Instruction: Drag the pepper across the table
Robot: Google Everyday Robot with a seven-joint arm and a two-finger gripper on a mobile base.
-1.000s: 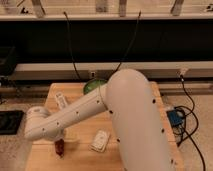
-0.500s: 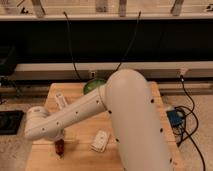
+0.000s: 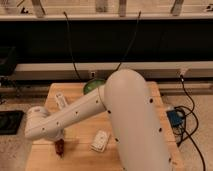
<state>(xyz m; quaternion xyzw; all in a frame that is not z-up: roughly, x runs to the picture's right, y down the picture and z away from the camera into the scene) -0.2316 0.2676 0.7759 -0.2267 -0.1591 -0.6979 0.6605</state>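
Pepper (image 3: 60,147) lies near the table's (image 3: 80,161) near left corner. Gripper (image 3: 59,138) sits right over it, jaws spread wide, with the white tube (image 3: 61,100) well behind.

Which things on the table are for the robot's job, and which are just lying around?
For the job:
- the pepper, near the table's front left
- the table it lies on
- the gripper, right above the pepper

Just lying about:
- the white tube
- the small white object
- the green round thing at the back edge
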